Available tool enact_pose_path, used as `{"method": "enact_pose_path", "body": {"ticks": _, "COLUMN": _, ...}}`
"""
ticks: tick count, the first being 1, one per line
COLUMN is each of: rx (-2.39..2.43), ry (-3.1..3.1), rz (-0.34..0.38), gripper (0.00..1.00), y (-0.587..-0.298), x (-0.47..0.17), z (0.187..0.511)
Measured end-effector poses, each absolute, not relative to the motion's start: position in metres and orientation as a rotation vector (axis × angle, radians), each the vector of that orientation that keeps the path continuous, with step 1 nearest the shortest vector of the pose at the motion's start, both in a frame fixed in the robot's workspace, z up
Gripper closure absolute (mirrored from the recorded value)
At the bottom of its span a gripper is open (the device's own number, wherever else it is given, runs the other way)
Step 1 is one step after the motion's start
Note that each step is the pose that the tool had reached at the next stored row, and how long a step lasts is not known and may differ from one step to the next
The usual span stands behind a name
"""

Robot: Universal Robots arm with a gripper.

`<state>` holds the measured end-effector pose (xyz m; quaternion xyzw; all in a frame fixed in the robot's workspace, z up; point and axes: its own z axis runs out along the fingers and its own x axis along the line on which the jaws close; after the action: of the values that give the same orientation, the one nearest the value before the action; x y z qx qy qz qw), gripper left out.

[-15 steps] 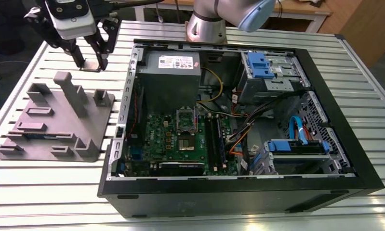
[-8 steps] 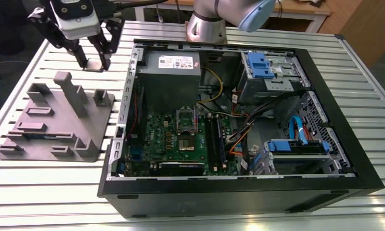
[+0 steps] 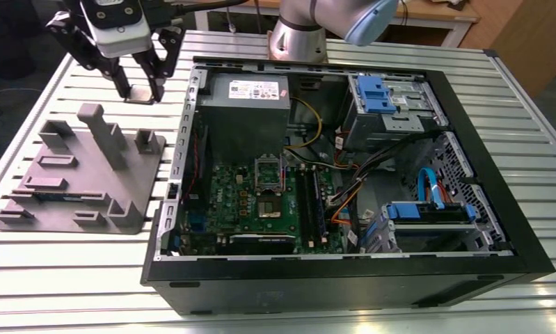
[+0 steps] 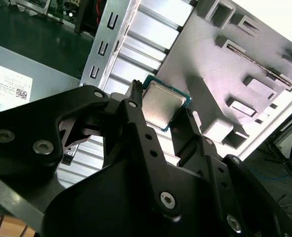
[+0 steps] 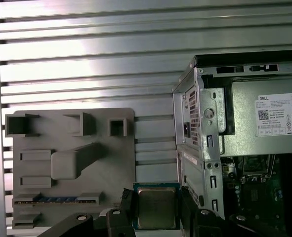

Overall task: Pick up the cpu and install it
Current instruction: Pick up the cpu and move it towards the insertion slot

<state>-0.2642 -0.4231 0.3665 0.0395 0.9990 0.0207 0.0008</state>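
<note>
1. The ribbed, silvery aluminium bench (image 3: 64,278) carries everything in the scene.
2. The big black steel computer case (image 3: 352,275) lies open on its side on the bench; inside it, a plain grey metal power-supply box (image 3: 245,132) sits at the far end, with the green motherboard (image 3: 236,191) nearer the camera in the exterior view.
3. The flat grey plastic parts holder (image 3: 83,163), with moulded pockets and one upright post, lies on the bench just beside the case, on the exterior view's left.
4. The black two-fingered hand (image 3: 140,94) hangs above the bench near the holder's far end, outside the case's side wall; in both wrist views its fingers are clamped on opposite edges of the chip.
5. The square processor socket (image 3: 270,207) shows on the motherboard, well apart from the hand.
6. The cpu (image 4: 160,101), a small flat square chip with a silvery-grey metal top and a blue-green edge, sits between the fingertips (image 5: 156,207), clear of holder and bench and not yet over the case.
7. The step in hand looks like the carry towards the board; to do it well, the chip should stay level, the grip on its edges should stay steady, the path should pass well above the case wall, and the chip's sides should stay square to the socket; a tilt or slip would likely spoil the seating; whether its corner mark matches the socket cannot be told.
</note>
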Motion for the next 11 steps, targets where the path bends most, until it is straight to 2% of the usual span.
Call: {"method": "enact_pose_path", "body": {"ticks": 11, "rx": 0.124, "ry": 3.137, "rz": 0.065, "gripper": 0.53, "y": -0.4231, "x": -0.2561, "z": 0.3665}}
